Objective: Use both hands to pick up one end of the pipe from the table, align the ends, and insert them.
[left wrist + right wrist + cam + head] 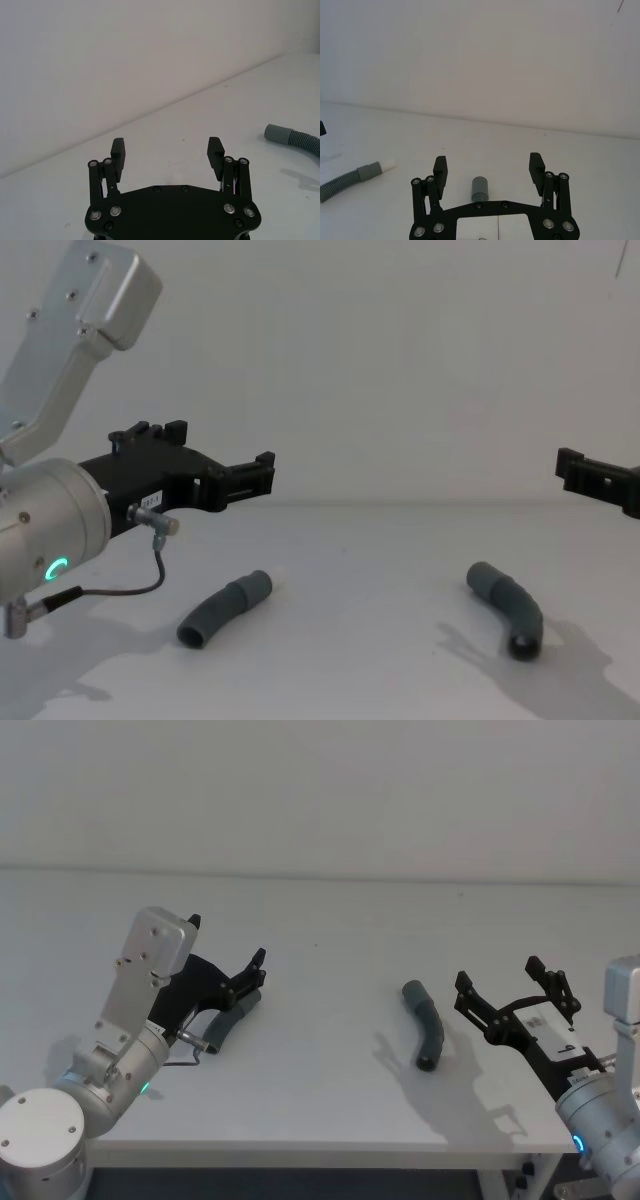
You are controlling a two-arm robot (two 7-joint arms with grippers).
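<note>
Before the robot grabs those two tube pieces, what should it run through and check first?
1. Left gripper open: ok.
2. Right gripper open: ok.
3. Left pipe piece and right pipe piece lie free on the table: ok.
4. Right gripper pointed at right pipe piece: ok.
5. Left gripper centred over left pipe piece: cannot tell.
6. Pieces joined: not ok, they lie apart.

Robotics lab or test cell. Plain matte white counter, bare white wall behind. Silver-grey left arm, right arm reach over counter. Green status light, blue status light, exposed cable on left arm.
</note>
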